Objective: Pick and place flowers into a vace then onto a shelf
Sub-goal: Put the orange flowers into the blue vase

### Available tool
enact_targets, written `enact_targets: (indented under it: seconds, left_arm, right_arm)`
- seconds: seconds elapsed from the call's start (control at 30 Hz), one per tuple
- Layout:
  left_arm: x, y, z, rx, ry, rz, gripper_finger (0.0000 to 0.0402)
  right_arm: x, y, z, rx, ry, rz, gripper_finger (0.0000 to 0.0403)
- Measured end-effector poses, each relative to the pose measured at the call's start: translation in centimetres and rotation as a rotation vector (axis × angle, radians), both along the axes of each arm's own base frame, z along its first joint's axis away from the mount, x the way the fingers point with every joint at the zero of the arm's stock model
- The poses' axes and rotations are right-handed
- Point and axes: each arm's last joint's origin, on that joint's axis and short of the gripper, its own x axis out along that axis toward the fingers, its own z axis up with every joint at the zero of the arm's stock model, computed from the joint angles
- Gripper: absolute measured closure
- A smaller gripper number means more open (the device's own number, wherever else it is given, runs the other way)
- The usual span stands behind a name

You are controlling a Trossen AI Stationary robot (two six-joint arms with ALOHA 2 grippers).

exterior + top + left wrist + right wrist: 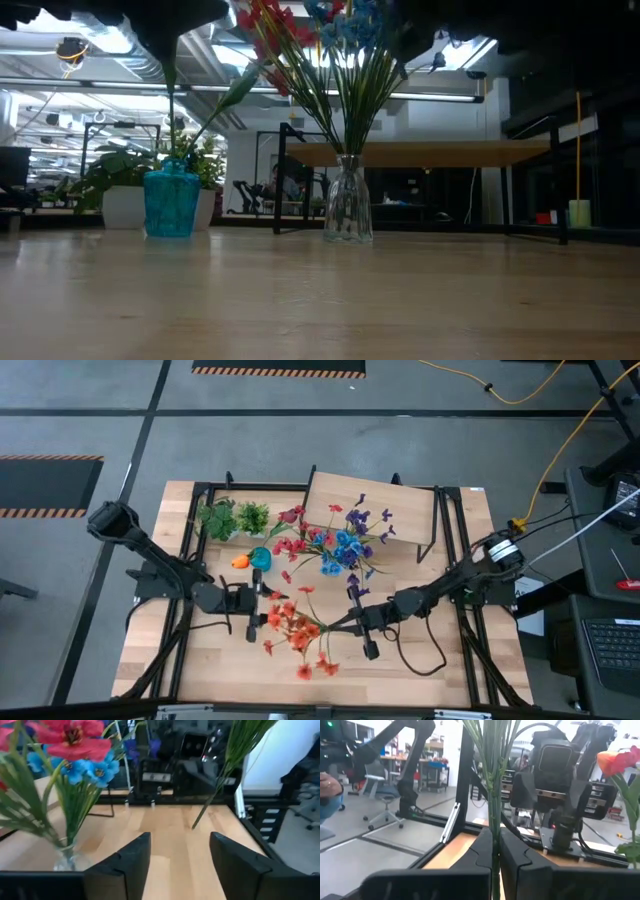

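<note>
A spray of orange-red flowers (299,632) hangs over the table's near middle, with my right gripper (350,622) shut on its green stems. My left gripper (262,610) stands open just left of the blooms, level and with nothing between its fingers (135,862). A clear glass vase (348,208) at the table's middle holds red, blue and purple flowers (335,548). Left of it, a blue vase (172,204) holds an orange tulip (240,561). The shelf (375,510) stands at the far right. My right gripper pinches the bundle of green stems (494,832) between its two fingers. The fingers come level from the table's right and lie across the stems. The spray stands roughly upright, and its lower stem end (194,825) hangs clear of the table.
Two leafy green plants (233,518) in white pots stand at the far left behind the blue vase. Bare wooden tabletop (430,660) lies near the front edge and on the right. Black frame rails (455,550) run along both sides.
</note>
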Motion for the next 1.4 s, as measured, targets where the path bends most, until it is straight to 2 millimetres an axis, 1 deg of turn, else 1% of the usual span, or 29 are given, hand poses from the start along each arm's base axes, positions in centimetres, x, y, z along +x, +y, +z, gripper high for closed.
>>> enact_targets:
  seconds: [0.1,0.2,0.37,0.47,0.73,1.03,1.2,1.4]
  left_arm:
    - [0.3,-0.2,0.0,-0.019,-0.025,-0.039,0.0193]
    - [0.7,-0.7,-0.2,-0.006,-0.043,-0.088,0.0195]
    - [2.4,-1.7,-0.3,0.039,-0.064,-0.101,0.0204]
    - [3.4,-2.3,-0.2,0.077,-0.064,-0.103,0.0205]
    - [5.2,-3.1,0.1,0.083,-0.067,-0.096,0.0206]
    - [6.4,-3.9,0.4,0.094,-0.077,-0.145,0.0207]
    - [6.5,-3.9,0.7,0.096,-0.09,-0.145,0.023]
    - [6.5,-3.9,0.8,0.101,-0.101,-0.16,0.0278]
  right_arm:
    - [0.4,-0.3,-0.7,0.012,-0.034,0.007,0.0395]
    - [1.1,-0.8,-1.4,0.04,-0.041,0.027,0.0395]
    - [3.2,-1.1,-1.9,0.056,-0.028,0.017,0.0395]
    - [3.8,-0.9,-2.2,0.039,-0.005,0.013,0.0395]
    - [4.2,-0.8,-1.9,0.019,-0.009,0.011,0.0395]
    - [4.2,-0.8,-1.9,0.015,-0.01,0.009,0.0392]
    - [4.2,-0.8,-1.8,0.018,-0.02,0.009,0.0395]
    - [4.2,-0.8,-1.7,0.021,-0.03,0.011,0.0395]
